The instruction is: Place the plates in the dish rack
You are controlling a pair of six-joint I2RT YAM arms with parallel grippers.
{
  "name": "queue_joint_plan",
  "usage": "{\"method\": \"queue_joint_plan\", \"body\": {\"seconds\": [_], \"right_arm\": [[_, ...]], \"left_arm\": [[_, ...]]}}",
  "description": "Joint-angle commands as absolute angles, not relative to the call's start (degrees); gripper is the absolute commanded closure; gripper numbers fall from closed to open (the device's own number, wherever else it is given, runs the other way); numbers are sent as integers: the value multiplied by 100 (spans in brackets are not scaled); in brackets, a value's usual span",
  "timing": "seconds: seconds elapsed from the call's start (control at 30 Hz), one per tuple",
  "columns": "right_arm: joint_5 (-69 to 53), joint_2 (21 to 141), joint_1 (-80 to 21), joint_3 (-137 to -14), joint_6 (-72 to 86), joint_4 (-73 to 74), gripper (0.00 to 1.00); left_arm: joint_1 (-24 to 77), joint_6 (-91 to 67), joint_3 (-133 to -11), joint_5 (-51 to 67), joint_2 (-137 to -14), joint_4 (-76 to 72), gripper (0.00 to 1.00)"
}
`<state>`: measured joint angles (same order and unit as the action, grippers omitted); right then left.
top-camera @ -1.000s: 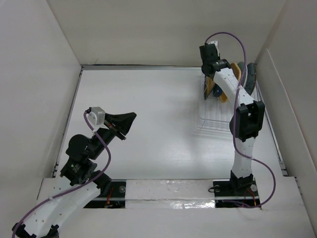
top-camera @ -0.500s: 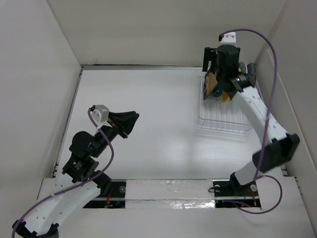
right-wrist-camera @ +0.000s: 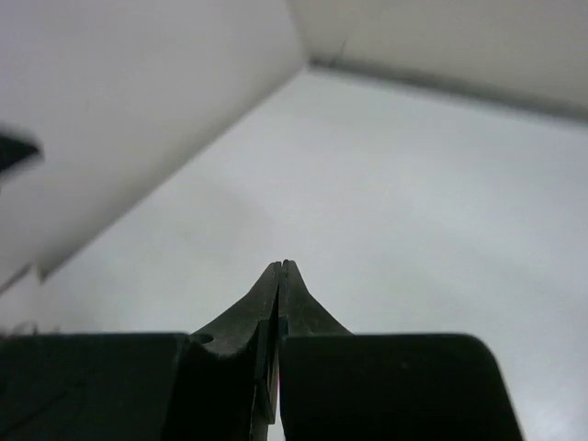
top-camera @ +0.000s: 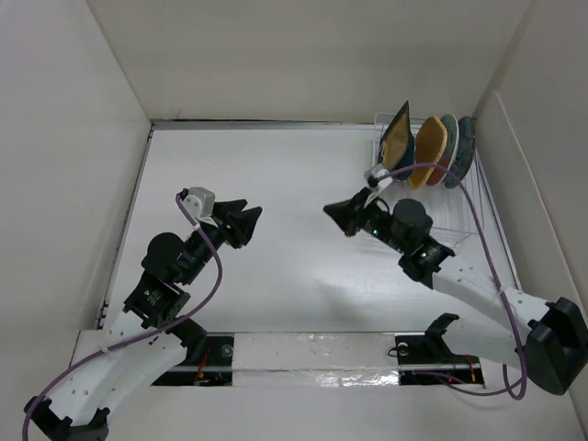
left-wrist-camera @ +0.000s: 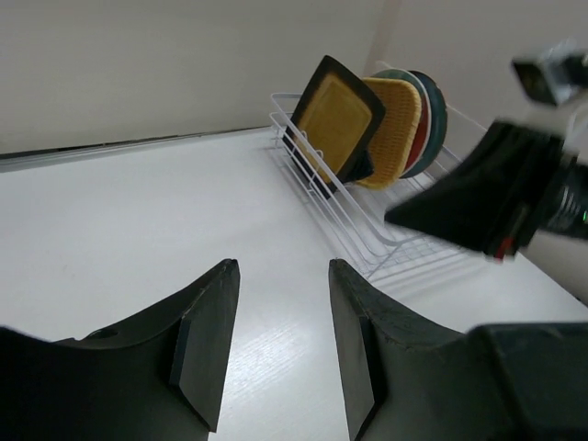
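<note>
Right wrist view, right pincer [right-wrist-camera: 279, 268] pressed closed, empty, left pincer [left-wrist-camera: 280, 271] parted, empty.

The white table [top-camera: 276, 207] runs from a shiny strip [top-camera: 312, 354] along its near edge to the pale back wall, with walls closing in on its left and right sides too. On it, in the far right corner, stands the white wire dish rack [top-camera: 452, 213]. Its long side lies close beside the right wall and its feet rest flat on the surface.
</note>
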<state>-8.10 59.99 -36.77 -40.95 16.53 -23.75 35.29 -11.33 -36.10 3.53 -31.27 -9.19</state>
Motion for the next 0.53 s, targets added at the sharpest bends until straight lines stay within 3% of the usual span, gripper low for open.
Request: {"method": "queue_joint_plan", "body": {"seconds": [0.0, 0.07, 0.13, 0.5], "right_arm": [[-1494, 6020, -4042, -3649, 1758, -3172, 93], [-1354, 6108, -4165, -3359, 1732, -3296, 80], [-1249, 6152, -4166, -3209, 1705, -3427, 73], [-1213, 6161, -4219, -2812, 1723, -3490, 73]], "left_arm": [[3560, -870, -3691, -147, -3138, -1178, 59], [3560, -800, -3639, -219, -3181, -1248, 58], [3560, -686, -3613, -237, -3217, -1292, 58], [3560, -316, -3586, -255, -3832, -1450, 57]]}}
